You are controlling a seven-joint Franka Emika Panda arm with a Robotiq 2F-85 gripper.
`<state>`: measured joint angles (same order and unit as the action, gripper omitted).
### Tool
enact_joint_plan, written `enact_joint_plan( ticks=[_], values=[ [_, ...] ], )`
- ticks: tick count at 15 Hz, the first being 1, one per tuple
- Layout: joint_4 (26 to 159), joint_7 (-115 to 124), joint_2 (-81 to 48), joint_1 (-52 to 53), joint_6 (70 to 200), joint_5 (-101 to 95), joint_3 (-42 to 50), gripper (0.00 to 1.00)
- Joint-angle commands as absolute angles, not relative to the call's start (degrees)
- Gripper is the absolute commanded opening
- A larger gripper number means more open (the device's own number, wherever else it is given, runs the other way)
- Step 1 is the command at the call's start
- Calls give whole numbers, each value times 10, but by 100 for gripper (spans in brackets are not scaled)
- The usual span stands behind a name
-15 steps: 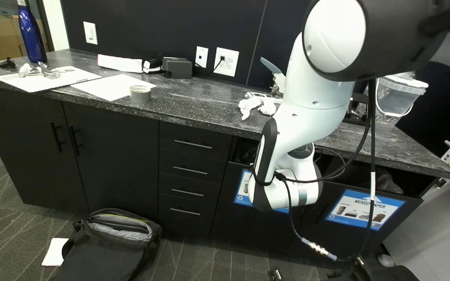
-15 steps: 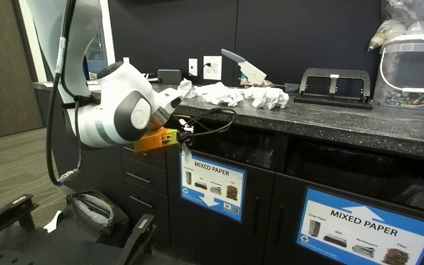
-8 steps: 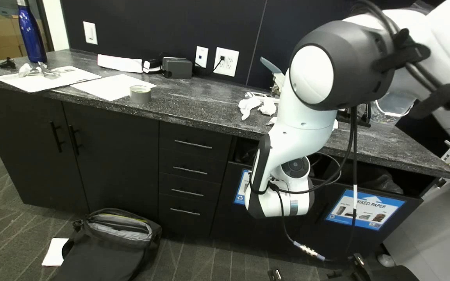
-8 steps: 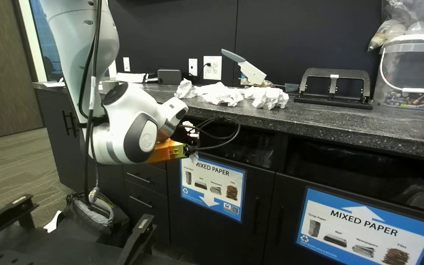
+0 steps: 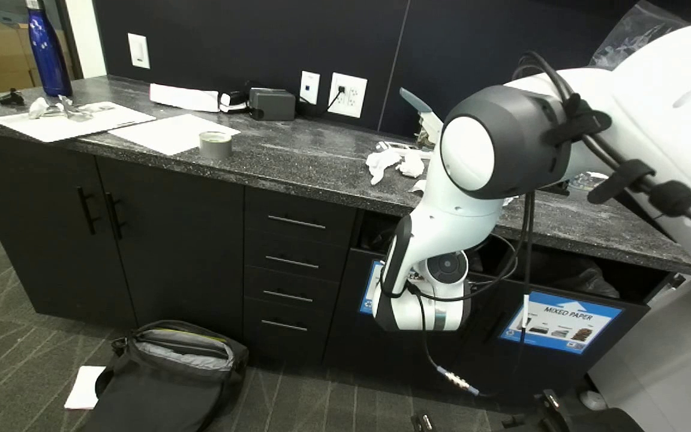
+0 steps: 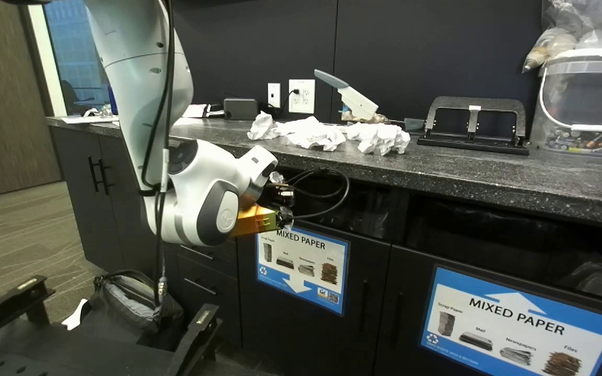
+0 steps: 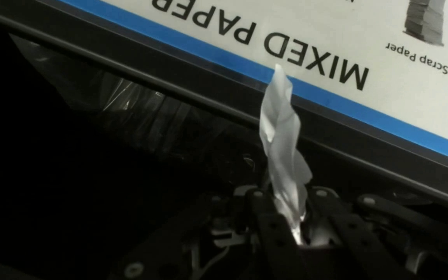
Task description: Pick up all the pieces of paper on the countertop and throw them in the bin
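Observation:
My gripper (image 6: 284,206) is shut on a crumpled white paper, at the left bin opening just below the counter edge. In the wrist view the gripper (image 7: 289,198) has the paper (image 7: 282,136) sticking up between its fingers, over a dark bin with a clear liner (image 7: 138,101). The liner also shows in an exterior view (image 6: 374,214). More crumpled papers lie on the countertop: a left one (image 6: 263,127), a middle one (image 6: 311,134) and a right one (image 6: 379,137). Some show in an exterior view (image 5: 381,164), others partly behind the arm. The gripper is hidden there.
The counter edge (image 6: 437,183) overhangs the bins. A second bin opening (image 6: 510,250) is at the right. A hole punch (image 6: 472,125), stapler (image 6: 356,102) and clear bucket (image 6: 583,104) stand behind. Flat sheets (image 5: 171,133) and a tape roll (image 5: 215,145) lie farther along. A bag (image 5: 171,384) lies on the floor.
The arm has come lower, and the gripper has moved to the right and slightly down, further toward the left bin opening, with the paper in it. The papers on the counter have not moved.

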<state>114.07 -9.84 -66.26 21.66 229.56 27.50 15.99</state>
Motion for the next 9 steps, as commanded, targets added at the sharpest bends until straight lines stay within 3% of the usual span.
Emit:
enact_joint_plan(
  ticks=[1,8,9],
  values=[
    [1065,-135,-708,196,2320,290,151,14],
    [967,-175,-761,174,2319,298,160,14],
    [961,-182,-765,171,2313,303,159,39]
  ],
)
